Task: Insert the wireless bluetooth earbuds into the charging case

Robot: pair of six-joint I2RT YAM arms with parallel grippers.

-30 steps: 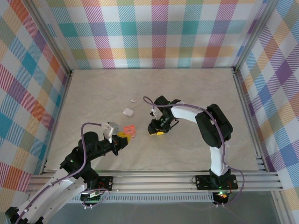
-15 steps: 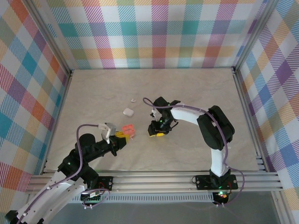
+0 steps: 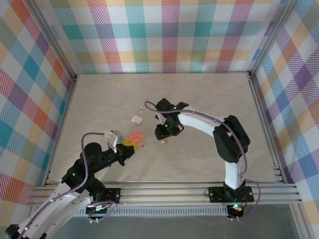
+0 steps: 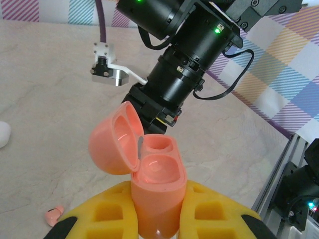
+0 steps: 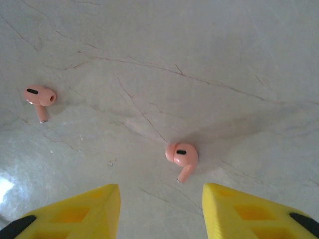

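Two salmon-pink earbuds lie on the pale tabletop in the right wrist view. One lies just ahead of the gap between the yellow fingers. The other earbud lies well off to the left, and both are stem-down in the frame. The right end effector has its fingers apart with nothing between them. Only the fingertips show, cut off at the bottom edge.

There is one salmon-pink charging case, clamped upright in the left end effector. Its lid is swung open to the left and both of its wells are bare. The lower half of the case is gripped between the yellow fingers. One pink earbud lies at the bottom left corner of that view, partly cut off. The right arm looms behind the case, and its fingers are mostly hidden by the lid.

From above, the left end effector holds the case near the middle of the tabletop. The right end effector is just to its right. One white case, closed, sits apart behind the pink one. The white shape cut by the left edge of the left wrist view is probably the same case.
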